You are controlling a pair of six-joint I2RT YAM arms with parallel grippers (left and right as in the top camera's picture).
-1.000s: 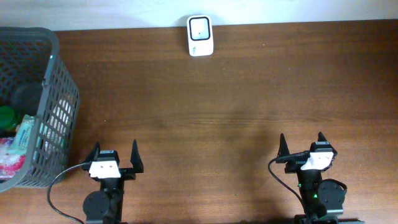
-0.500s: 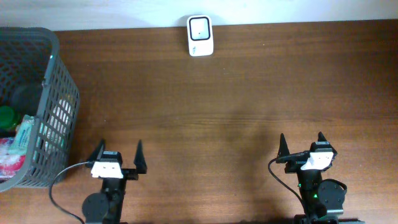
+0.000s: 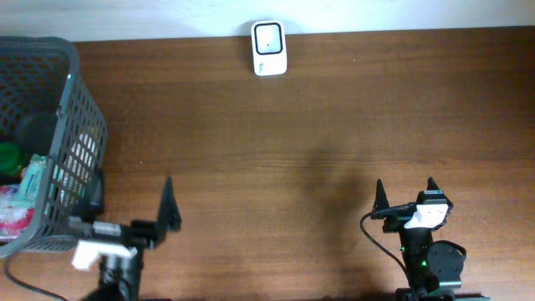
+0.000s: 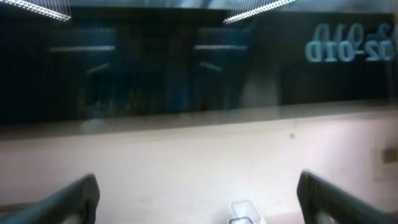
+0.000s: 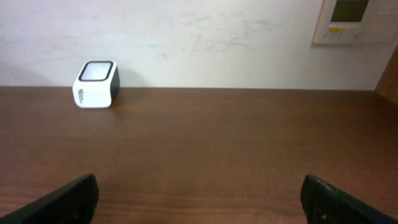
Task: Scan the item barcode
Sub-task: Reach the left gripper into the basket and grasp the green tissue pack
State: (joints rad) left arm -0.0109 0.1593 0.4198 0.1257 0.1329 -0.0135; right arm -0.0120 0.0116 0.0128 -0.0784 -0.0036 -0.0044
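Note:
The white barcode scanner (image 3: 269, 48) stands at the table's far edge; it also shows in the right wrist view (image 5: 96, 84) and low in the blurred left wrist view (image 4: 244, 211). Packaged items (image 3: 21, 188) lie in the grey basket (image 3: 79, 134) at the left; no barcode shows. My left gripper (image 3: 134, 205) is lifted and tilted beside the basket's near right corner, open and empty (image 4: 198, 177). At the near right, my right gripper (image 3: 405, 191) also stands open and empty over bare wood (image 5: 199, 180).
The basket holds several things, among them a green lid (image 3: 8, 155) and a pink packet (image 3: 12, 213). A wall panel (image 5: 351, 18) hangs behind the table on the right. Brown tabletop (image 3: 318, 134) lies between the grippers and the scanner.
My left arm has risen and swung left toward the basket, its camera now tipped up at the wall. The right arm has not moved. Both grippers stay open.

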